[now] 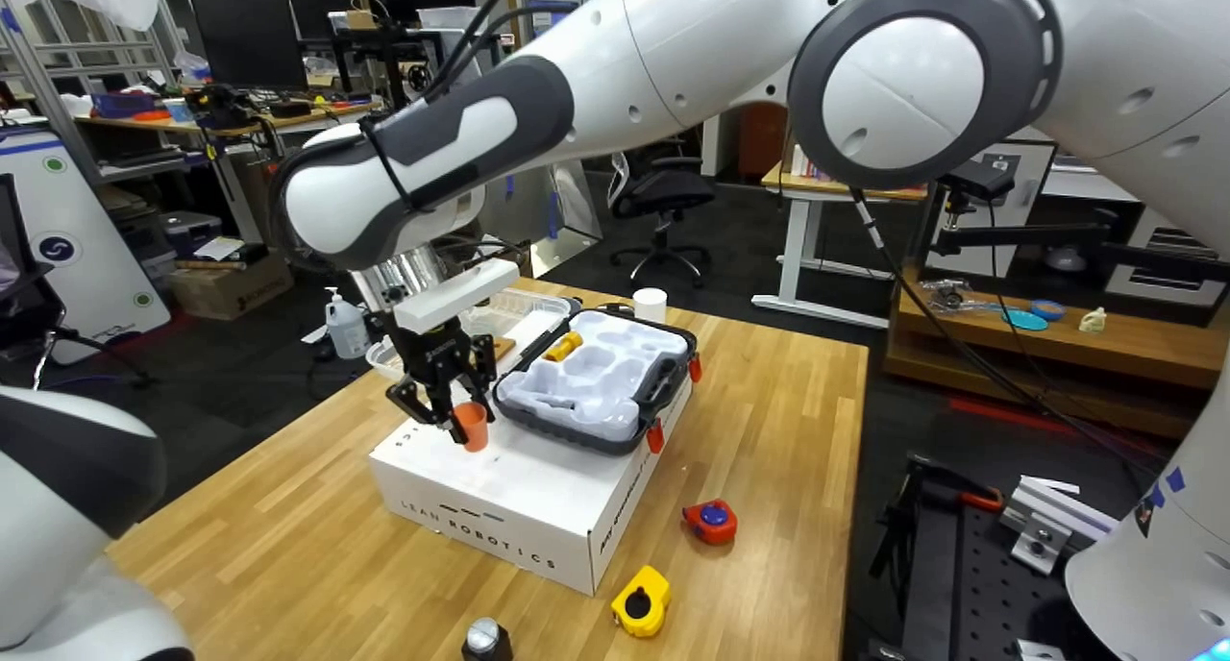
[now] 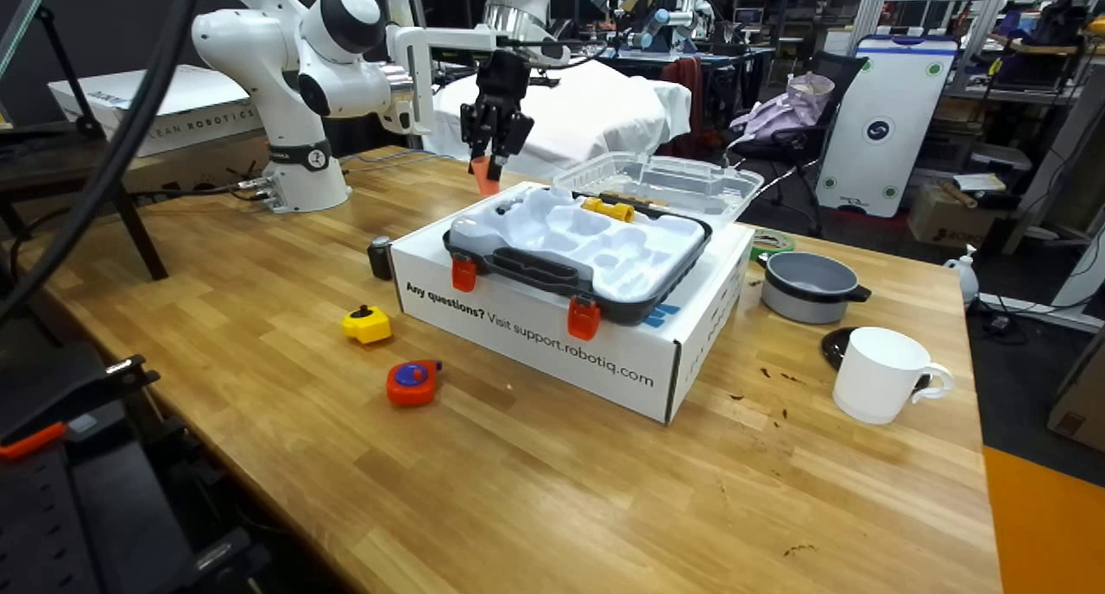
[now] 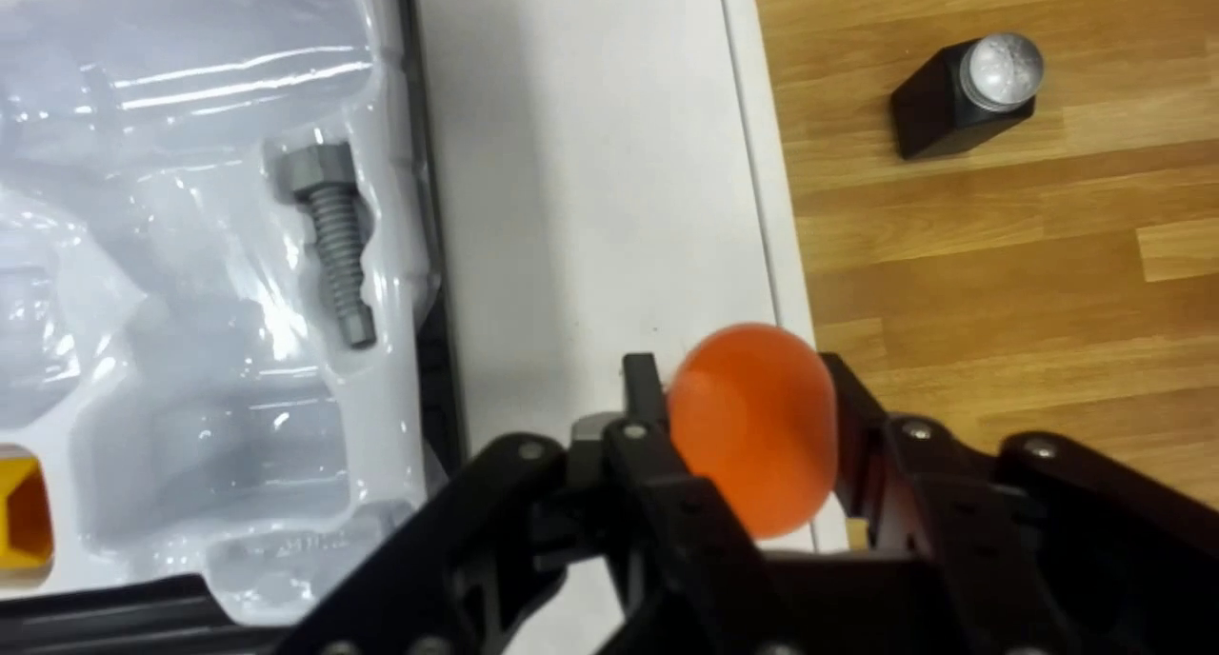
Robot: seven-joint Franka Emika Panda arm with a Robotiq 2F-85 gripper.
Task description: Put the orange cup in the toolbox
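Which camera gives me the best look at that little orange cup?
The wrist view: the orange cup looks largest there, close up in the gripper, though a little blurred. Both exterior views also show it held in the gripper, but much smaller and more from the side.

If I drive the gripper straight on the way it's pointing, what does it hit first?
Probably the white box, near its edge, with the cup in the gripper leading. In the wrist view that edge passes behind the cup, so contact could be partial; the gap is unclear.
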